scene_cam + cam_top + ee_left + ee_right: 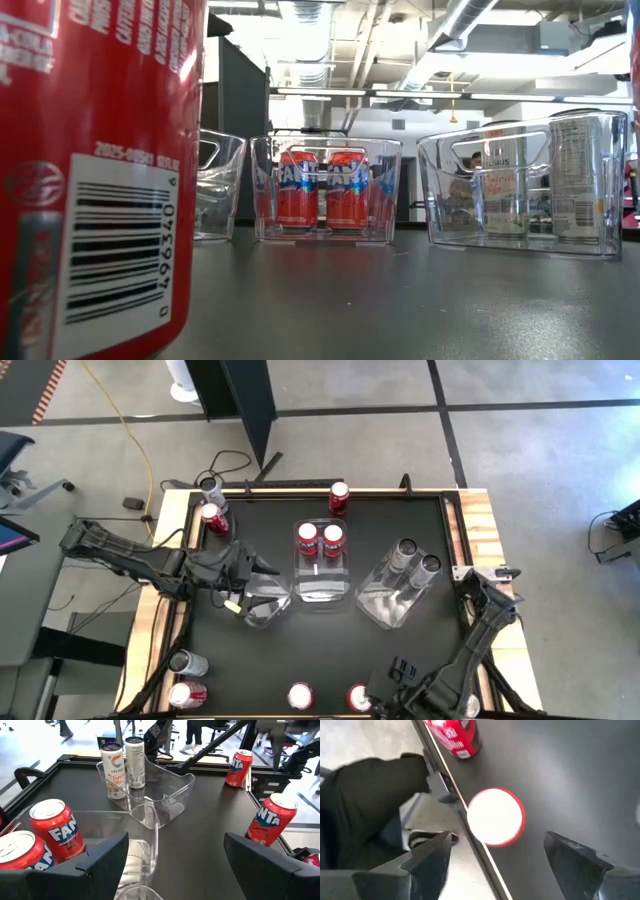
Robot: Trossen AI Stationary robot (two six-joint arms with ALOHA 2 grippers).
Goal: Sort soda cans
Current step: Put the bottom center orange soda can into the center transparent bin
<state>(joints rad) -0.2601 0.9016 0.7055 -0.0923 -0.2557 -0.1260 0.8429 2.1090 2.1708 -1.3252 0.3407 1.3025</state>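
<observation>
Red and silver soda cans stand upright on the black table. Two red cans (320,540) are in the middle clear bin (322,588), and two silver cans (416,558) are in the right bin (385,605). My left gripper (262,572) (175,845) is open over the empty left bin (265,605). My right gripper (392,678) (497,840) is open and points down near the front edge. It is above a red can (495,815) (359,698), with its fingers clear of the can.
Loose cans stand around the rim: silver (210,487) and red (213,518) at the far left, red (339,497) at the far middle, silver (187,663) and red (187,695) at the near left, and red (300,697) at the near middle. One red can (100,180) fills the low view's left.
</observation>
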